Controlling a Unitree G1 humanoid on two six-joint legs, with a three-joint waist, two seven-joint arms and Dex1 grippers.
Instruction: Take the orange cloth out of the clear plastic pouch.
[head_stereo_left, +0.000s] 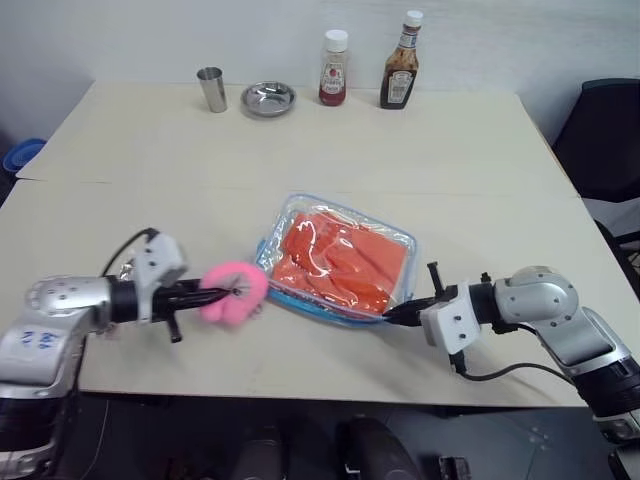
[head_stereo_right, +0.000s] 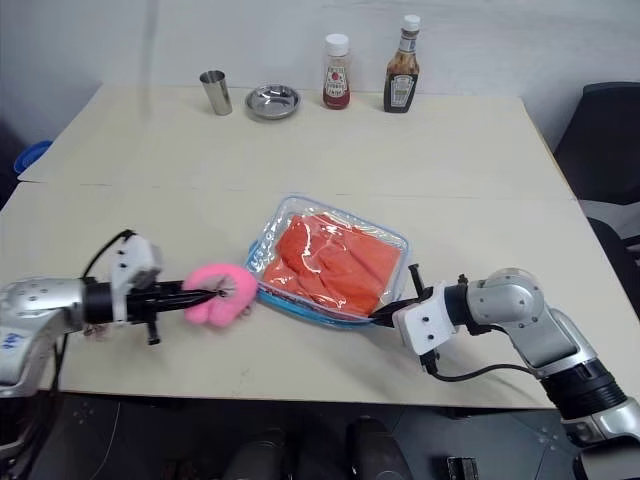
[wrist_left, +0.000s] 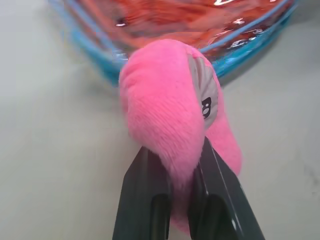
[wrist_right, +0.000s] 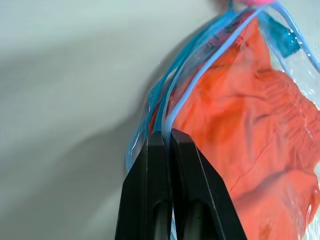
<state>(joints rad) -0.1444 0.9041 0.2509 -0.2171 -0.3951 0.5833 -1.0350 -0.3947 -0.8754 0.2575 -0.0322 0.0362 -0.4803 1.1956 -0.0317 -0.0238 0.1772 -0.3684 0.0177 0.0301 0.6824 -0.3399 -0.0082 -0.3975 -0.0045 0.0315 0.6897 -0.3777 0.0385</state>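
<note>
Left hand is clamped on the pink pom-pom at the pouch's nine o'clock corner; right hand is pinched shut on the blue trim at its four o'clock corner. Between them the clear plastic pouch lies flat on the counter, the orange cloth folded inside. That cloth looks soft and light, the plastic slick; I'd grab its gathered hem. Beyond, at twelve o'clock: steel cup, bowl, ketchup, sauce bottle.
</note>
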